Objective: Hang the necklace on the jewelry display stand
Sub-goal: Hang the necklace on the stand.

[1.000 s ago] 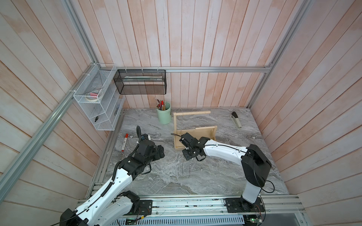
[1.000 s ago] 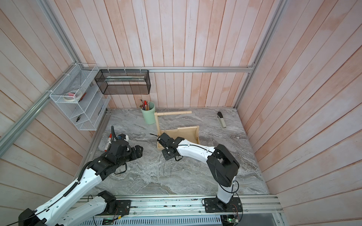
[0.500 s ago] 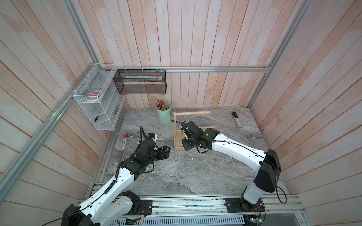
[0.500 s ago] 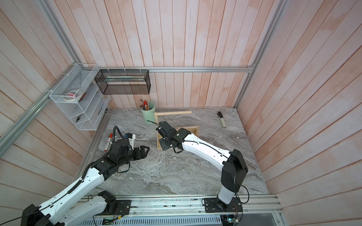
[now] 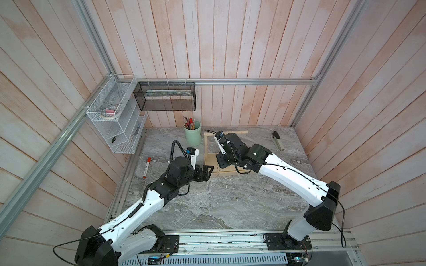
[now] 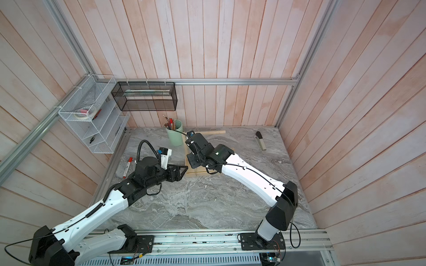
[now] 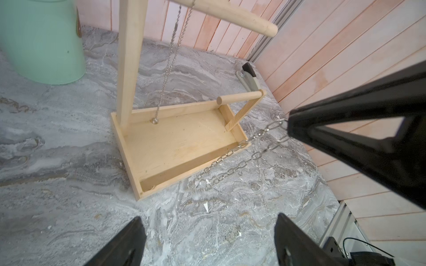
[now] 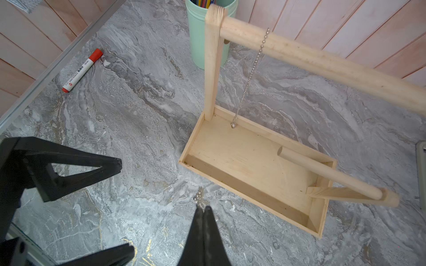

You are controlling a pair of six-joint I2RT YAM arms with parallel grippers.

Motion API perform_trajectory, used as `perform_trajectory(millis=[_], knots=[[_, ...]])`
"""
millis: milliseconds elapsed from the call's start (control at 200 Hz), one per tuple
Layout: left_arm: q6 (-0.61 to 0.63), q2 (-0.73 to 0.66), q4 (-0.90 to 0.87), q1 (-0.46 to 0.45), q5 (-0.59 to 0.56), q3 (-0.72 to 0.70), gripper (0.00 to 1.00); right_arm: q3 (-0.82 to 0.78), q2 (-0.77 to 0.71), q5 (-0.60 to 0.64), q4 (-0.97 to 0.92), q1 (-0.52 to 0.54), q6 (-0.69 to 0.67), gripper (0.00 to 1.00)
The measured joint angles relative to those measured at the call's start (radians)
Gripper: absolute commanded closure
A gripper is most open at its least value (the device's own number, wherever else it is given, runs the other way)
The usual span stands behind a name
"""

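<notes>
The jewelry display stand (image 5: 208,147) is light wood, with a tray base (image 7: 179,142), a high bar (image 8: 322,62) and a low bar (image 7: 239,95). My right gripper (image 8: 204,208) is shut on the necklace (image 7: 242,149), a pale chain that dangles in two strands from its tips, in front of the tray's near corner. In both top views the right gripper (image 5: 220,162) (image 6: 192,163) hovers over the tray's front left. My left gripper (image 7: 208,230) is open and empty, just left of the hanging chain (image 5: 217,170). A second fine chain (image 8: 249,76) hangs from the high bar.
A mint-green pen cup (image 5: 193,135) stands just left of the stand. A red-capped marker (image 5: 146,167) lies by the left wall and a stapler (image 5: 277,140) at the back right. A white wire shelf (image 5: 115,122) and a black mesh basket (image 5: 166,99) hang on the walls.
My right gripper has risen and moved back toward the stand, carrying the necklace. My left gripper has advanced to the right, toward the stand's front corner.
</notes>
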Motion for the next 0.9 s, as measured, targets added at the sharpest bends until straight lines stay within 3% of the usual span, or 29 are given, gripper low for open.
perform_trajectory(millis=[900], knots=[[0.075, 0.151, 0.14, -0.02, 0.033, 0.118, 0.09, 0.045, -0.064, -0.001, -0.006, 0.0, -0.019, 1.0]])
